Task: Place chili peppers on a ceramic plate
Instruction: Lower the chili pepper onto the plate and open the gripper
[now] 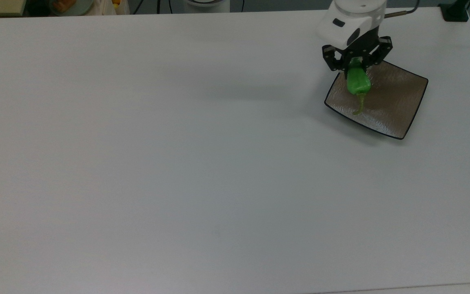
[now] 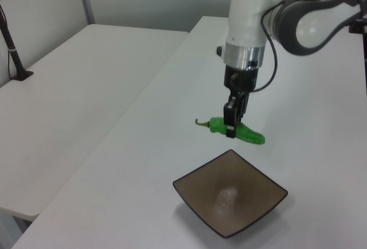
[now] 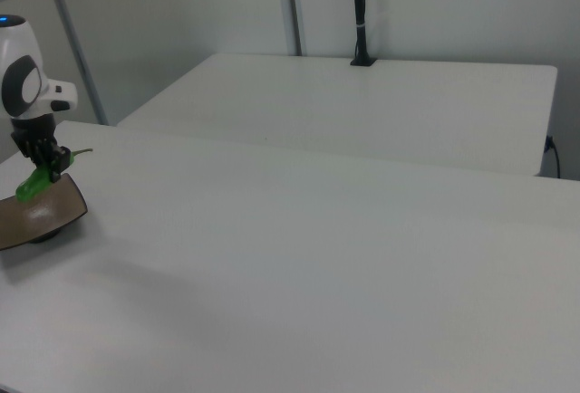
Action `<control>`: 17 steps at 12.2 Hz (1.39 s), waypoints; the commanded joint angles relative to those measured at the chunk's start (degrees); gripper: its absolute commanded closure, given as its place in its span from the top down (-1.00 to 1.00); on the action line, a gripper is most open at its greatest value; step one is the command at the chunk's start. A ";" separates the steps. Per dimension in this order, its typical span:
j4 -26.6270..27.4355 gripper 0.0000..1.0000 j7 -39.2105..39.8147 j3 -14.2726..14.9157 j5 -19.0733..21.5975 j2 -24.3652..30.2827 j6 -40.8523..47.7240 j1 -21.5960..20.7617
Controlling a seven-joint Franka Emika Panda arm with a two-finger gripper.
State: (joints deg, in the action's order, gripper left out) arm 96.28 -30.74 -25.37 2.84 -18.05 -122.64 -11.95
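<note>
Gripper (image 2: 231, 127) jaws clamped on chili pepper (image 2: 239, 132), carried level above bench (image 1: 178, 163). Plate (image 2: 252, 214) sits just below jaws; in top view pepper overhangs its near-arm side, long axis pointing stem-first away from arm. Likely next: lower, release.
</note>
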 commanded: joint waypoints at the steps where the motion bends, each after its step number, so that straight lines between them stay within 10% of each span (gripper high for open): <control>1: -0.13 -0.74 -7.31 -0.38 -4.33 -2.24 -4.96 -1.75; 7: -0.22 -0.52 -9.52 -1.26 -8.20 -6.99 -12.71 -3.86; 11: -0.30 0.22 -9.25 -1.96 -8.73 -8.14 -12.71 -4.13; 13: -0.74 1.00 -8.82 -1.88 -8.82 -8.05 -12.80 -3.96; 17: -1.35 1.00 -4.78 -1.88 -8.91 -7.26 -12.62 -1.94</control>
State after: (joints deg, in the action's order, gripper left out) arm 95.32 -37.43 -27.06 -4.81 -26.00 -134.50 -15.39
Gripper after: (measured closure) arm 0.000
